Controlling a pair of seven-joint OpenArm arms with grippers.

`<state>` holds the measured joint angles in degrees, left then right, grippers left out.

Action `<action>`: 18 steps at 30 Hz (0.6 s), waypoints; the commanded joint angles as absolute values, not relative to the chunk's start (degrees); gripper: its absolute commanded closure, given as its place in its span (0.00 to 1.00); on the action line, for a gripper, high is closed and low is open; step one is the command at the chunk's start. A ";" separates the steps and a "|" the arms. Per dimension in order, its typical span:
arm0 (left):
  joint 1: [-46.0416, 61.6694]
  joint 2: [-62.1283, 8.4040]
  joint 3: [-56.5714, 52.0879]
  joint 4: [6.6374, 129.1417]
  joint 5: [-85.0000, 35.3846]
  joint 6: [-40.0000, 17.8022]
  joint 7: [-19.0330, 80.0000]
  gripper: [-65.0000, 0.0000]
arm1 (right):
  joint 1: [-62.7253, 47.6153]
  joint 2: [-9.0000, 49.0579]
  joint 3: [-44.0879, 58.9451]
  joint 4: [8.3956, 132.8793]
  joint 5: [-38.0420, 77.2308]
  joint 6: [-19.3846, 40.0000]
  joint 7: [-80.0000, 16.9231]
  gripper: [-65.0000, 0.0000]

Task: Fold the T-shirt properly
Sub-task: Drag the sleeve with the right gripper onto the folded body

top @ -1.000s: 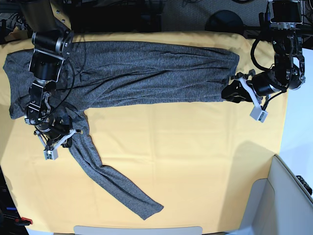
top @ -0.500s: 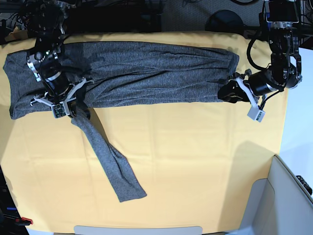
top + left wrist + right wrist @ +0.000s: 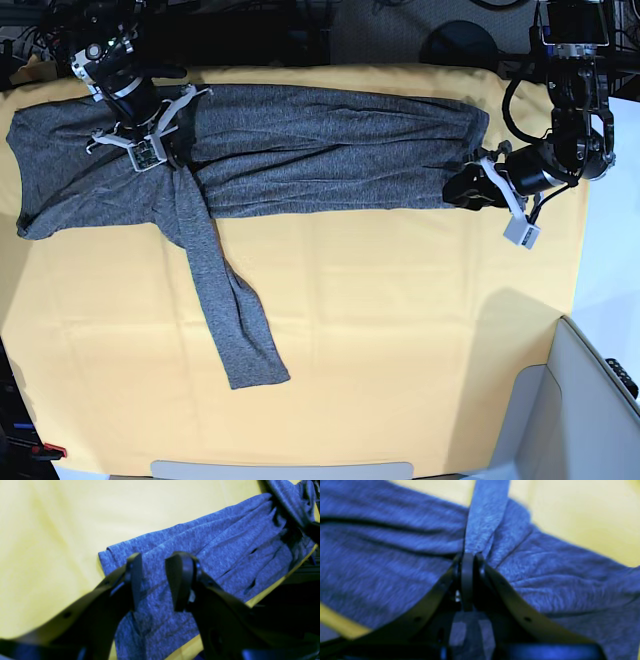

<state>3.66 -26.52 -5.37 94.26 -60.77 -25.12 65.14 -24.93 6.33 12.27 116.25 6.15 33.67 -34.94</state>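
The heathered dark grey long-sleeved knit T-shirt (image 3: 300,150) lies along the far side of the yellow-orange cloth (image 3: 400,330) on the counter. The right hand (image 3: 165,165), pinched tight on the sleeve, has carried its upper part from beside the body's near edge up onto it, so the sleeve fold is underway. The left hand (image 3: 152,580) hovers parted at the hem corner, gripping nothing.

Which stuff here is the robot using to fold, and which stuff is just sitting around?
For the job:
- T-shirt
- right gripper, pinching a sleeve
- left gripper, open at the shirt's end

Just there:
- yellow cloth under the shirt
- grey bin at the corner
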 commanded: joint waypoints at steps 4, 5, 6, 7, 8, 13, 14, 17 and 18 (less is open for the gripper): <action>2.86 -27.38 -5.67 95.16 -61.85 -25.36 64.22 0.69 | -25.27 6.73 10.86 117.23 6.81 33.45 -33.54 1.00; 2.86 -27.38 -5.67 95.16 -61.85 -25.36 64.22 0.69 | -25.27 6.73 10.86 117.23 6.81 33.45 -33.54 1.00; 2.86 -27.38 -5.67 95.16 -61.85 -25.36 64.22 0.69 | -25.36 6.73 10.86 117.23 6.73 33.45 -33.54 1.00; 2.86 -27.38 -5.67 95.16 -61.85 -25.36 64.22 0.69 | -25.36 6.73 10.86 117.14 6.73 33.45 -33.54 1.00; 2.86 -27.38 -5.67 95.16 -61.85 -25.36 64.22 0.69 | -25.36 6.73 10.86 117.14 6.73 33.36 -33.54 1.00; 2.86 -27.38 -5.67 95.16 -61.85 -25.36 64.22 0.69 | -26.24 6.81 10.86 117.14 6.64 33.27 -33.71 0.87; 2.86 -27.38 -5.67 95.16 -61.85 -25.36 64.22 0.69 | -26.33 6.81 10.86 117.14 6.64 33.27 -34.07 0.79; 2.95 -27.38 -5.67 95.16 -61.85 -25.36 64.22 0.69 | -26.86 8.40 11.03 117.23 6.99 33.27 -35.82 0.58; 2.95 -27.38 -5.67 95.16 -61.85 -25.36 64.22 0.69 | -26.86 8.75 11.03 117.23 6.99 33.27 -35.74 0.53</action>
